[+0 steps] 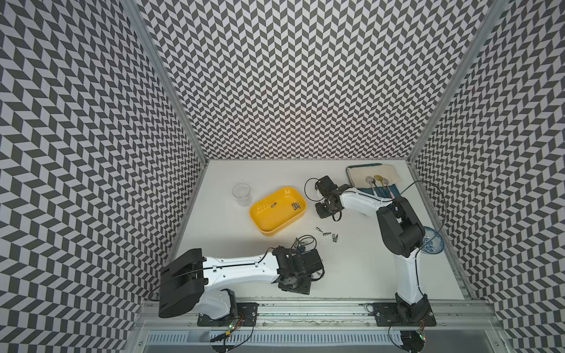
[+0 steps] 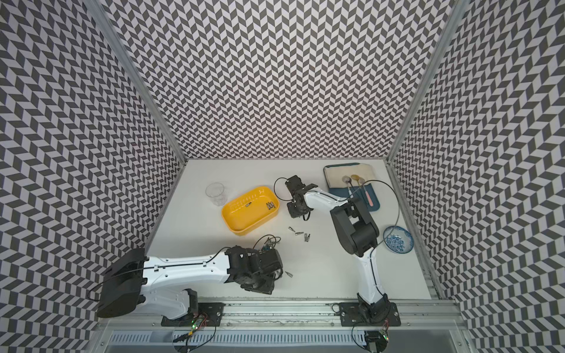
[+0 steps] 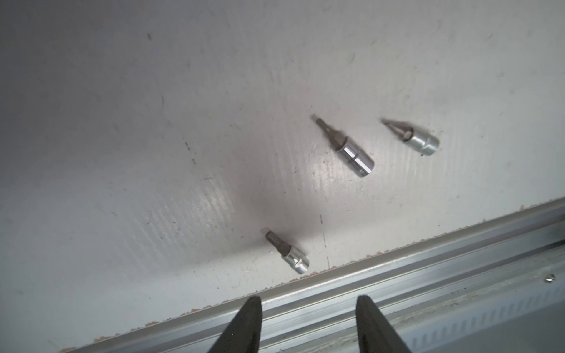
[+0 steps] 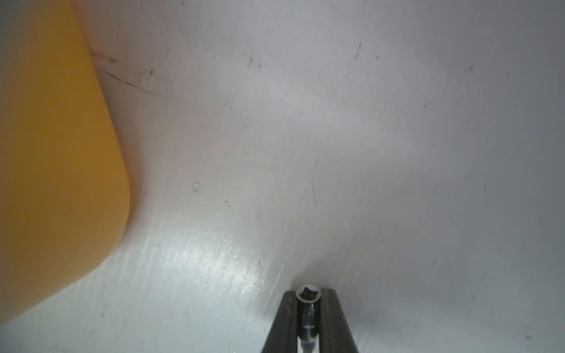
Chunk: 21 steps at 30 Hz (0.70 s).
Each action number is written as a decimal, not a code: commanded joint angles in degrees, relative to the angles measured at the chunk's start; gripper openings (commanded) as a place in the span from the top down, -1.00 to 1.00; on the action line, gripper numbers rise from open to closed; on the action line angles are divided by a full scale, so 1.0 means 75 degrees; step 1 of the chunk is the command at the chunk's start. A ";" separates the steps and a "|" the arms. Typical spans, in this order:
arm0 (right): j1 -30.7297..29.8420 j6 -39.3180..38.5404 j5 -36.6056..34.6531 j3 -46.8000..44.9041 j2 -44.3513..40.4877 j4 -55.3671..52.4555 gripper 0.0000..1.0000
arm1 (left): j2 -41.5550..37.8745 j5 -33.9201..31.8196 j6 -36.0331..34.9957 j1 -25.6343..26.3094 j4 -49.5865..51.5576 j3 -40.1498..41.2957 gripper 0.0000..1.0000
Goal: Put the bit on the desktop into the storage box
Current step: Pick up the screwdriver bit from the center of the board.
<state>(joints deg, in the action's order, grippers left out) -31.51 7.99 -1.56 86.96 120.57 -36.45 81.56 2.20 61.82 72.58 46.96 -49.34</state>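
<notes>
The left claw [image 3: 308, 305] is held with its jaws apart and nothing between them, low over the near edge of the bench [image 3: 122, 152], above the aluminium rail [image 3: 428, 275]. Three bits [image 3: 345, 146] are laid on the bench just ahead of it, the nearest bit [image 3: 289, 252] close beside the rail. The jaws are judged to be spread so that one of these can be straddled. The left arm is stretched low and nearly level along the front of the bench, with the wrist bent down towards the surface.

Further back, the storage box [image 1: 269, 232] is set near the middle of the bench, a glass cup [image 1: 241, 194] just beside its far left corner. Stored bits [image 1: 295, 206] are already gathered inside it, so part of the task is judged done. Loose bits [image 1: 327, 234] are scattered on the bench near the box's right side, apart from it.

The right claw [image 4: 308, 298] is clamped on the held bit [image 4: 308, 294], which is gripped along its shank with the socket end left showing at the fingertips. It is placed just beside the right end of the box, over bare bench and not yet above the opening; it is held low, close to the surface. The right arm is raised from the rail, folded at the elbow, and reached leftward towards the box. A blue tray [image 1: 394, 191] and a blue bowl [image 1: 432, 241] are left untouched beyond it.
</notes>
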 commanded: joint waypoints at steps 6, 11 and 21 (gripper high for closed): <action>0.0122 0.0036 0.0126 0.0007 -0.0004 -0.0273 1.00 | 0.0446 -0.0457 0.0798 0.0335 0.0443 -0.0045 -0.09; 0.0157 0.0013 0.0141 -0.0015 -0.0035 -0.0273 1.00 | 0.0405 -0.0490 0.0939 0.0381 0.0211 0.0076 -0.09; 0.0178 0.0001 0.0185 -0.0039 -0.0034 -0.0273 1.00 | 0.0434 -0.0693 0.1105 0.0397 0.0366 0.0206 -0.09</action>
<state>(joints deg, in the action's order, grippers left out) -30.63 7.97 -0.27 86.96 120.55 -36.45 84.73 -1.08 69.10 75.05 48.99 -48.21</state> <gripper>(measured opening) 0.130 0.545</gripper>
